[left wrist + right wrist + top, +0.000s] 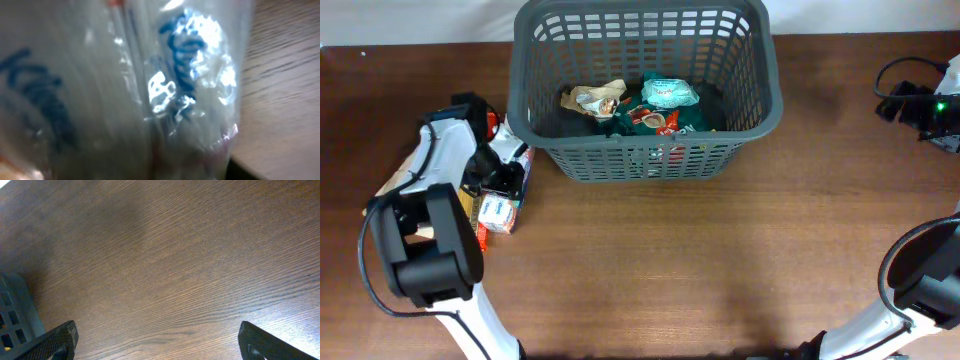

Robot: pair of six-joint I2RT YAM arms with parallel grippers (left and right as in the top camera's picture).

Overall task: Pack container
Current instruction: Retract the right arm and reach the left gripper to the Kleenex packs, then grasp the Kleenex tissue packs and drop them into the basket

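Note:
The dark grey basket (645, 150) stands at the back middle of the table. It holds a teal packet (668, 93), a beige wrapper (595, 98) and dark green and red packets (655, 122). My left gripper (498, 180) is low over a pile of snack packets (498, 212) left of the basket. In the left wrist view a clear plastic packet with blue print (150, 90) fills the frame, and the fingers are hidden. My right gripper (157, 340) is open and empty over bare wood, with the basket's corner (12, 310) at its left.
A white packet (512, 148) and a red one (481, 238) lie round the left gripper. Black gear with a green light and cables (920, 105) sits at the far right edge. The right arm's base (761, 358) is at the front right.

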